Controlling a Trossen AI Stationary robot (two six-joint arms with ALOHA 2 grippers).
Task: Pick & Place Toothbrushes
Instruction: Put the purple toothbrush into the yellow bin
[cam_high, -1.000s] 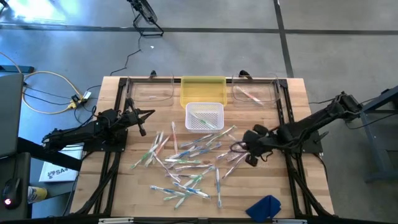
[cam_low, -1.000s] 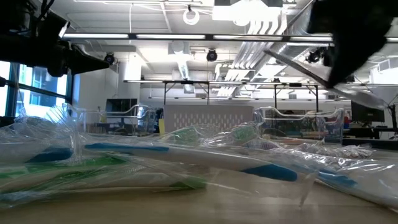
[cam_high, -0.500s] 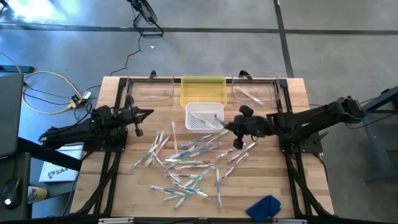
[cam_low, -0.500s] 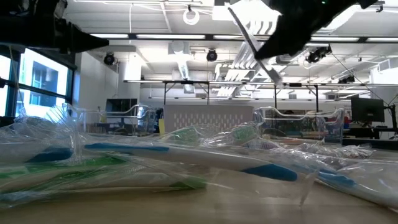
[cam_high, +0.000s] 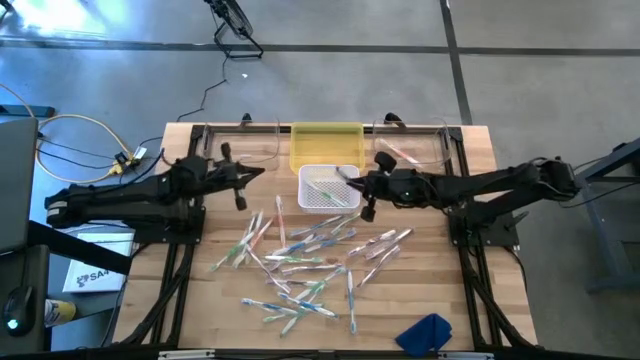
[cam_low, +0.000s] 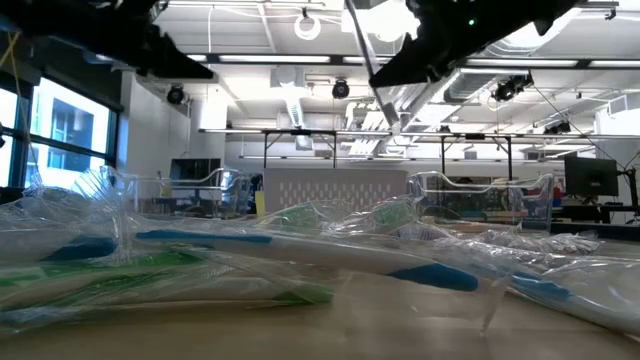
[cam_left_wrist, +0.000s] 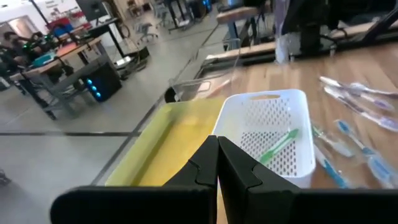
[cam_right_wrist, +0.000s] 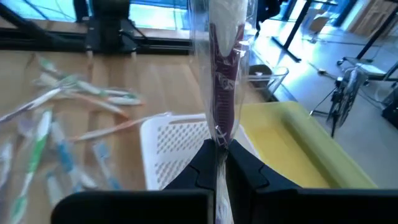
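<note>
Clear wrapper, purple-handled toothbrush (cam_right_wrist: 222, 68) inside — pinched between the pressed-together fingers of the right gripper (cam_high: 352, 183), standing up past the fingertips in the right wrist view. Held above the right edge of the white perforated basket (cam_high: 312, 197), which sits mid-table just in front of the yellow tray (cam_high: 325, 143). Inside the basket, one green toothbrush (cam_left_wrist: 277, 146) lying on the mesh floor. Over on the other side, the left gripper (cam_high: 256, 173) with jaws pressed together on nothing, hovering left of the basket and pointing toward it. Loose toothbrushes (cam_high: 300, 258) in wrappers scattered across the wooden table (cam_high: 180, 300) in front of the basket — white with green, blue and pink accents, many overlapping. Blue cloth (cam_high: 430, 331) at the near right corner, well apart from the pile. Two clear bins (cam_high: 410, 148) flanking the yellow tray along the far edge.
</note>
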